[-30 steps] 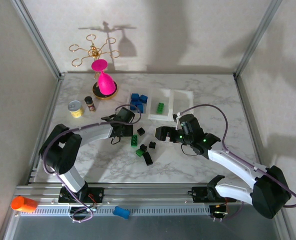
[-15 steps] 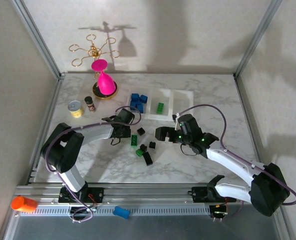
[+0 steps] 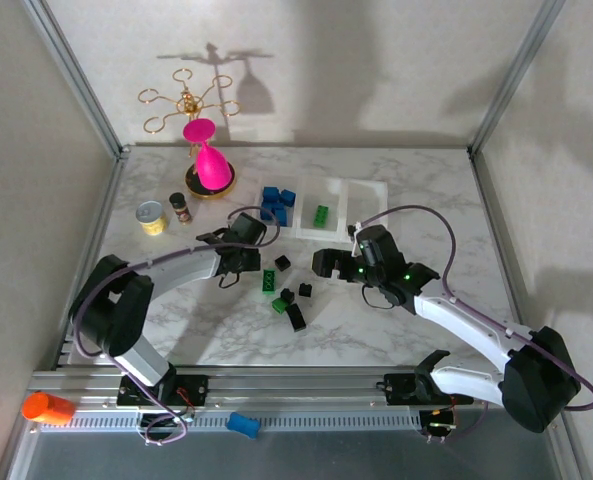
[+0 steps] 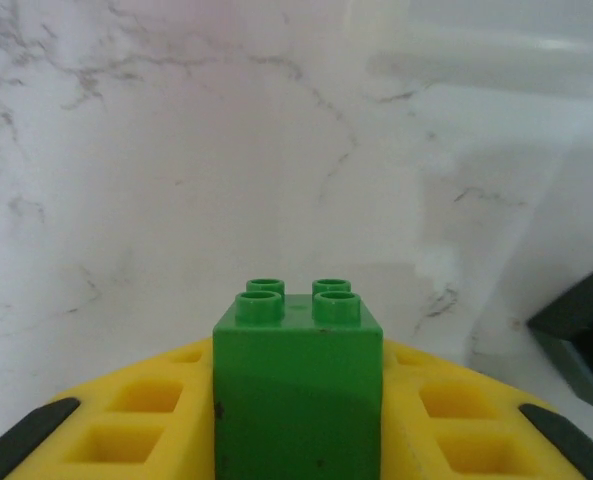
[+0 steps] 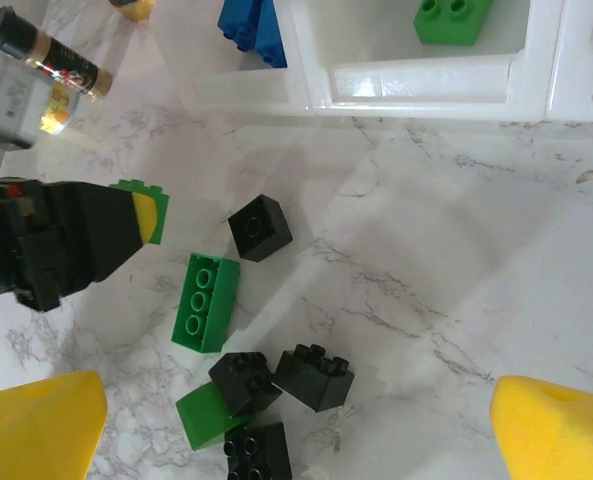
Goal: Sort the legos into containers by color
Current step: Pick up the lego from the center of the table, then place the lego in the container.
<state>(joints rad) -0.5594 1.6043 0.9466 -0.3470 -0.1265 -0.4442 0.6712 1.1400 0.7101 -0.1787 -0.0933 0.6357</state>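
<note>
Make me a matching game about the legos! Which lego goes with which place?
Things:
1. blue legos
2. four-stud green lego
3. long green lego

Places:
A. lying on the table beside the black legos
B. in the left compartment of the tray
C. pinched in the left gripper

Pairs: 1-B, 2-C, 3-A
</note>
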